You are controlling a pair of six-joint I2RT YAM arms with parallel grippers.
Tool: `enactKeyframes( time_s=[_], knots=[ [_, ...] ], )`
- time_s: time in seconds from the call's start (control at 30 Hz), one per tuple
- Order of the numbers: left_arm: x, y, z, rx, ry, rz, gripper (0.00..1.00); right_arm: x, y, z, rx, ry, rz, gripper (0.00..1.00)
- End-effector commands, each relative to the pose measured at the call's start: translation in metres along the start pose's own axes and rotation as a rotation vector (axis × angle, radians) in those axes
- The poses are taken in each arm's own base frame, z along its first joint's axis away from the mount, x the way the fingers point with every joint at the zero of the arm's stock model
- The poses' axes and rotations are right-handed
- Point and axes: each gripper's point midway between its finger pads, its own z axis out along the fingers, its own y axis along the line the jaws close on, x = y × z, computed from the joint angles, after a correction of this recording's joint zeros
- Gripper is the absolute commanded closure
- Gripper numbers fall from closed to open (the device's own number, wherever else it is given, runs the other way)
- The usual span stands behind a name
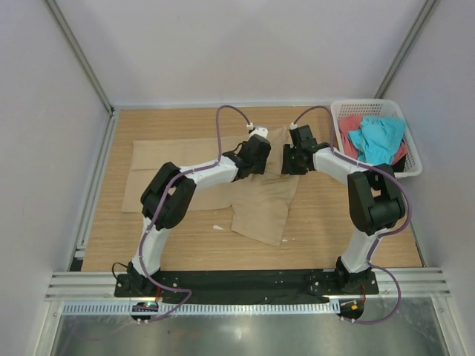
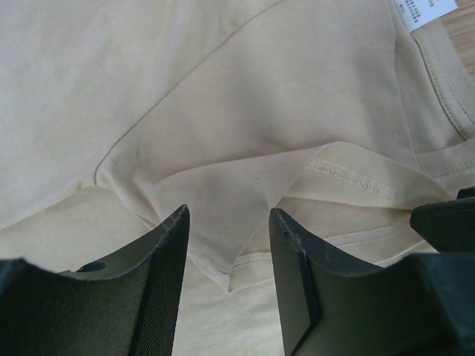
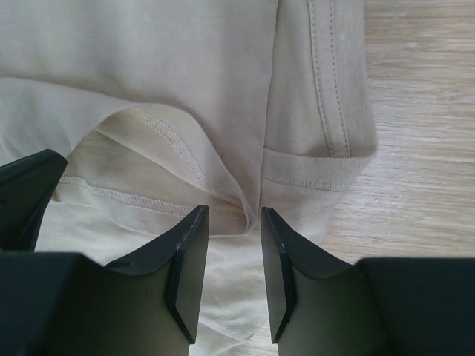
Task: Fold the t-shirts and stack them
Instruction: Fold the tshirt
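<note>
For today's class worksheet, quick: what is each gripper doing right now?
Left gripper: open, over the tan t-shirt, holding nothing.
Right gripper: open, holding nothing.

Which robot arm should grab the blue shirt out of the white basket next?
Right, probably. The white plastic lattice basket holding the turquoise cloth shirt sits beside the right arm; the left arm is on the other side, over the tan-beige cloth shirt.
</note>
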Motion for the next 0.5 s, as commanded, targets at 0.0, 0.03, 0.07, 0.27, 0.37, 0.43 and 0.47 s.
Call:
enactKeyframes(
  time_s=[0.0,0.03,0.07,0.27,0.37,0.43,0.47],
  knots=[
    [-0.021,-0.005,-0.005,-0.010,-0.095,0.017,0.51,-0.002,0.004,0.005,-0.027,-0.020,-0.017,0.60],
    [-0.018,-0.003,-0.006,-0.012,-0.092,0.018,0.51,-0.002,0.004,0.005,-0.030,-0.024,-0.015,0.60],
    [-0.016,-0.003,-0.006,-0.009,-0.090,0.023,0.51,-0.001,0.004,0.005,-0.031,-0.022,-0.015,0.60],
    [-0.005,-0.002,-0.005,-0.022,-0.072,0.069,0.51,-0.001,0.004,0.006,-0.032,-0.020,-0.017,0.61],
    [-0.004,0.007,-0.004,-0.076,-0.068,0.070,0.51,0.000,0.005,0.005,-0.038,-0.018,-0.014,0.62],
    [-0.003,0.013,-0.004,-0.109,-0.071,0.067,0.51,0.003,0.004,0.006,-0.038,-0.018,-0.015,0.63],
    [-0.005,0.013,-0.005,-0.111,-0.074,0.062,0.51,0.005,0.003,0.006,-0.037,-0.013,-0.015,0.64]
  ],
)
